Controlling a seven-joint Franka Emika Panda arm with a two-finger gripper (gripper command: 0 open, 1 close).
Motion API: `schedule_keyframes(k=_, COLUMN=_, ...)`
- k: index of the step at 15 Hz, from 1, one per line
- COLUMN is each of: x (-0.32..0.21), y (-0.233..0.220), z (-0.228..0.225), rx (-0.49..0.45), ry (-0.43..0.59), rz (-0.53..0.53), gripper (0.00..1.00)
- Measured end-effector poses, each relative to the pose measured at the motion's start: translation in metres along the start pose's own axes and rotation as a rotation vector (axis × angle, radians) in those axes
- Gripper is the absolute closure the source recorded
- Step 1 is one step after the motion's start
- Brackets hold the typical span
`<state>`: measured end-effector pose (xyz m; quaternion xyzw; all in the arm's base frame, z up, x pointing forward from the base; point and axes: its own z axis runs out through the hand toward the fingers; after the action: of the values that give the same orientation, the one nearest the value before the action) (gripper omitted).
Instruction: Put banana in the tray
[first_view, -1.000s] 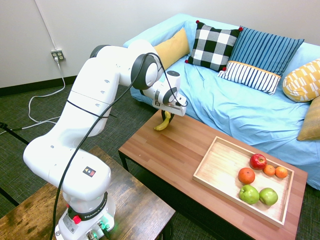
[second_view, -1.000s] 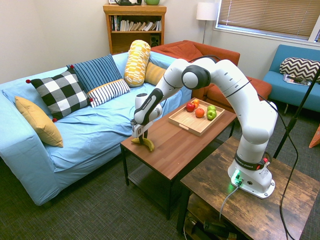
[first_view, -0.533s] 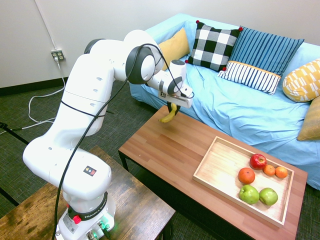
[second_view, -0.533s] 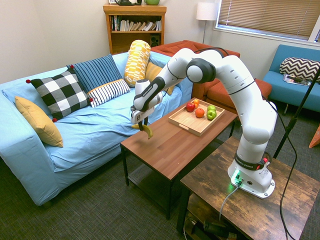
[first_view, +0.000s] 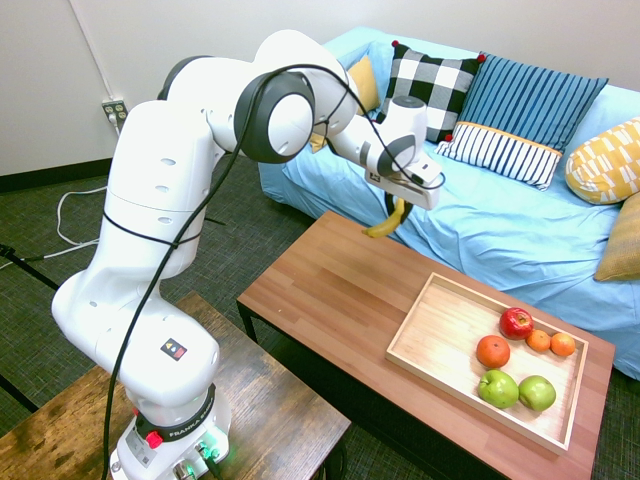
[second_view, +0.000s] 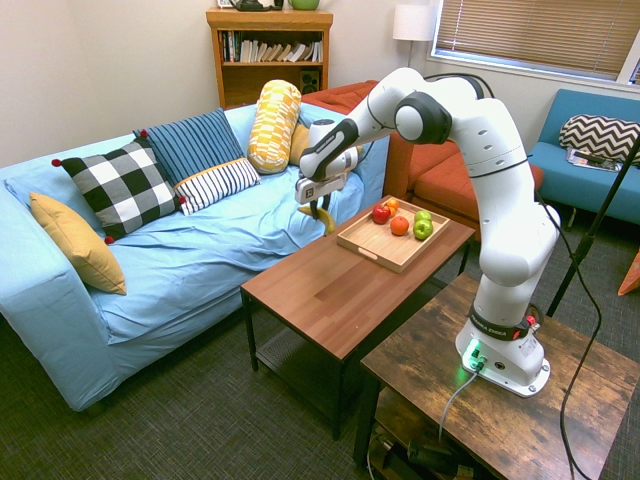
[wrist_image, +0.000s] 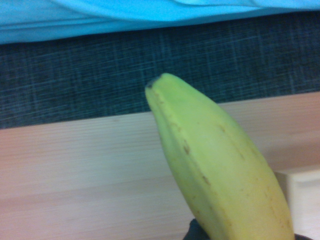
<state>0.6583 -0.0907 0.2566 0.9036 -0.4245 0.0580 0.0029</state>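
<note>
As the first exterior view has it, the gripper (first_view: 398, 210) is clenched on the yellow banana (first_view: 386, 221), lifted above the coffee table (first_view: 312, 278), short of the wooden tray (first_view: 430, 372). Over in the second exterior view, the banana hangs at the table's sofa side, outside the tray with its apples (second_view: 423, 229). Wrist view: banana's tip, tray corner beside it. Carrying is the step; next calls for travel past the rim, then lowering onto bare wood.
</note>
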Motion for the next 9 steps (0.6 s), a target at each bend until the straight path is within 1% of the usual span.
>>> schedule_keyframes(k=2, x=0.037, y=0.045, z=0.001, rx=-0.016, ry=0.011, rz=0.063, gripper=1.00)
schedule_keyframes(k=4, x=0.061, y=0.080, z=0.004, rx=-0.032, ry=0.015, rz=0.108, gripper=1.00)
schedule_keyframes(k=7, x=0.082, y=0.122, z=0.022, rx=-0.070, ry=0.007, rz=0.170, gripper=1.00)
schedule_keyframes(k=9, x=0.089, y=0.146, z=0.046, rx=-0.096, ry=-0.008, rz=0.203, gripper=1.00)
